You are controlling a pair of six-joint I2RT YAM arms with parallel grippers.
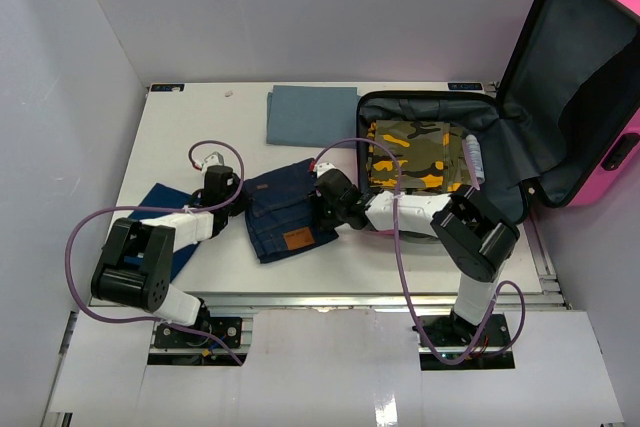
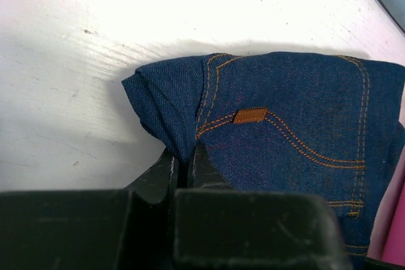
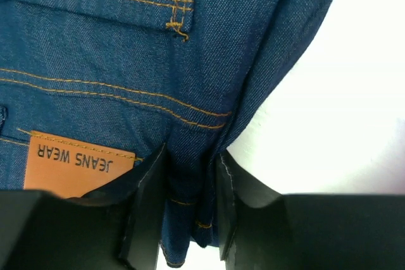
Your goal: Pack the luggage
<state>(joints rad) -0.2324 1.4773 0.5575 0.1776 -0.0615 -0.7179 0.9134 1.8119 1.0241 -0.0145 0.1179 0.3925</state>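
Nearest you, from the near edge of the tabletop (image 1: 200, 127), both arms reach inward to folded jeans (image 1: 290, 212) lying about the middle. Your left hand (image 2: 186, 156) is closed tight, pinching the fold at the jeans' left edge. Your right hand (image 3: 190, 162) is narrowed onto a bunch of denim at their right edge, beside the leather label. A dark blue cloth (image 1: 160, 197) lies under the left arm, toward the near left corner. Farther back, the luggage (image 1: 620, 57) sits open at the right edge, lid raised, with a camouflage garment (image 1: 410, 155) and a small bottle (image 1: 472, 159) already inside. A grey-blue folded cloth (image 1: 308, 113) lies at the far edge. Packing looks partly done: the jeans and two cloths remain outside.
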